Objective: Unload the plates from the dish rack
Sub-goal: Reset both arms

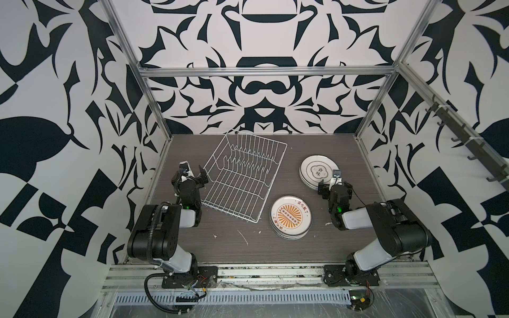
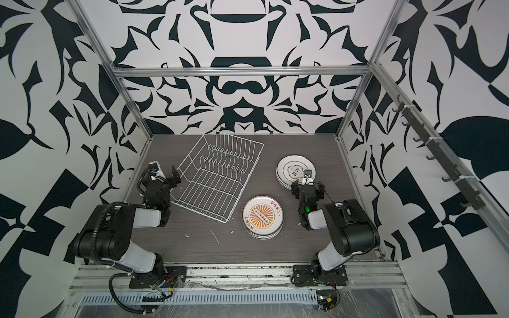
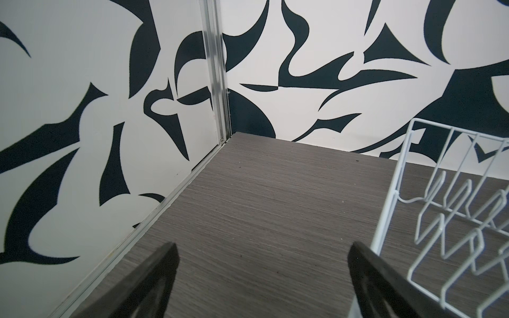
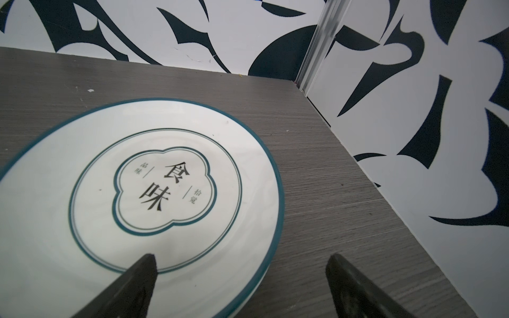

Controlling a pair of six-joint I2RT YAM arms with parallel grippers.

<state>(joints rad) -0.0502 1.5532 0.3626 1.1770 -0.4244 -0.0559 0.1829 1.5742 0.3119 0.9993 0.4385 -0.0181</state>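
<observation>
The rack sits askew between the centre of the counter and its back-left corner, its prongs bare. The left claw hangs released just beside the rack's left side, holding nothing.

The plates lie in two stacks. The sunburst stack is near the rack's front corner, toward the counter's front. The cloud stack is toward the right edge. The right claw is released at the cloud stack's near rim.

The right wrist view shows the right claw with one finger over the top plate of the cloud stack and the other over bare counter. Whether that finger touches the plate I cannot tell. The left wrist view shows the left claw and the rack close beside one finger. Only the top views show the sunburst stack.
</observation>
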